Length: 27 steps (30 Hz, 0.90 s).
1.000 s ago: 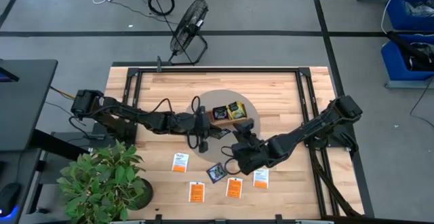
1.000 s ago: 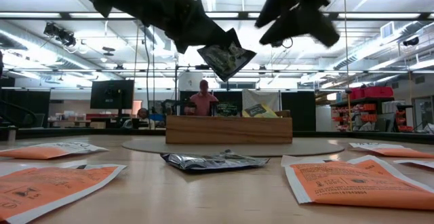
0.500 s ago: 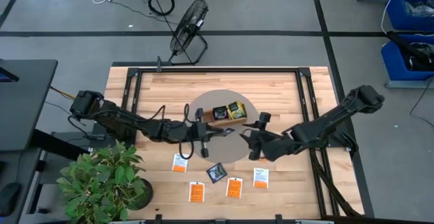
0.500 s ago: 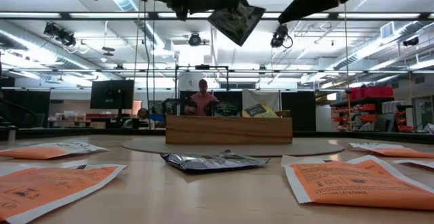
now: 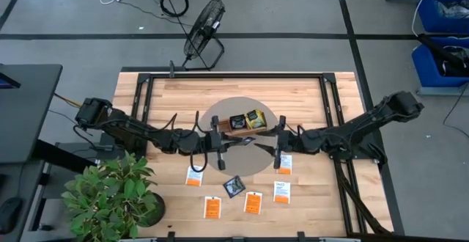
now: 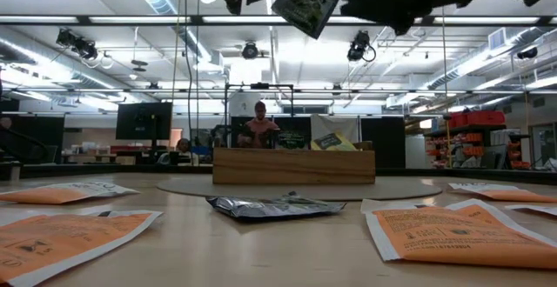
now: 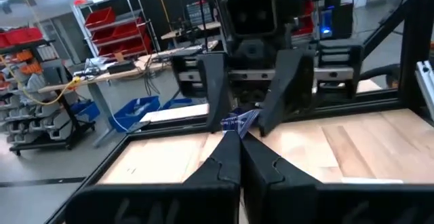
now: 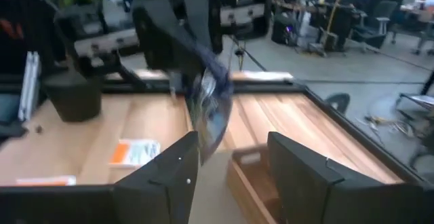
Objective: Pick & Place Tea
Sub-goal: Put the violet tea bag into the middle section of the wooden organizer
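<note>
A dark blue-black tea packet (image 5: 248, 141) hangs in the air over the round mat (image 5: 220, 114), with my left gripper (image 5: 238, 144) shut on it. My right gripper (image 5: 264, 145) faces it from the table's right, open. Its two fingers stand on either side of the packet (image 8: 210, 108), and I see no touch. Two more tea packets stand in the wooden tray (image 5: 253, 133). Several orange and white packets (image 5: 253, 202) and a dark one (image 5: 233, 186) lie flat on the table near its front edge. My left gripper pinches one end of the dark packet (image 7: 237, 125) between its two fingers. The fingers lie level and come from the table's left. The packet sticks out past the fingertips toward my right gripper, tilted on edge and lifted clear of the mat (image 6: 306, 4).
The wooden tray (image 6: 293, 167) stands on the mat's far half. Metal frame rails (image 5: 146, 95) border the table. A potted plant (image 5: 110, 194) stands at the near left corner. A person (image 6: 260, 126) stands in the room beyond the table.
My left gripper has risen and gone a little toward the table's right, lifting the dark packet higher. My right gripper has come up from the near packets toward the far edge, has turned from pointing down to level, and now faces the packet.
</note>
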Each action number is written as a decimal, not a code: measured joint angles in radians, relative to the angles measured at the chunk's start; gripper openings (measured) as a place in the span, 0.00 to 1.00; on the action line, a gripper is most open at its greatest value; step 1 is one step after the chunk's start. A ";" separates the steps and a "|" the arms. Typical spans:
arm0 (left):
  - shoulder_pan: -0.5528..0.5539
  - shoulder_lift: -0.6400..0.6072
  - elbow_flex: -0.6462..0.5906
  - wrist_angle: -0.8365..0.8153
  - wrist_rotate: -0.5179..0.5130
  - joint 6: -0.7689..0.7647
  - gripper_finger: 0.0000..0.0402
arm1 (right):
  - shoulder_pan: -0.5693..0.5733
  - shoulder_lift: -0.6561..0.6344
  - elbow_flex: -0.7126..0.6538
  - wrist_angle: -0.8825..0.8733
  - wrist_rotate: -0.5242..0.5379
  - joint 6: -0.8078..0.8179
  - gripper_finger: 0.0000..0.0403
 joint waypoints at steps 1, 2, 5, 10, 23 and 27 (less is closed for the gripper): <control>-0.001 0.000 0.000 0.003 0.003 0.000 0.00 | -0.009 0.000 0.000 0.023 -0.022 -0.009 0.46; -0.001 0.000 0.000 0.005 0.003 0.000 0.00 | -0.017 0.000 0.000 0.041 -0.047 -0.017 0.46; 0.000 0.000 0.000 0.016 0.010 0.001 0.00 | -0.040 0.000 0.000 0.071 -0.091 -0.024 0.46; 0.000 0.000 0.000 0.046 0.031 0.002 0.00 | -0.076 0.000 0.000 0.072 -0.168 -0.009 0.46; 0.003 0.000 0.000 0.060 0.045 0.013 0.00 | -0.082 0.001 0.035 0.055 -0.243 -0.025 0.10; 0.002 0.000 0.000 0.058 0.045 0.034 0.00 | -0.081 0.001 0.042 0.032 -0.239 -0.058 0.03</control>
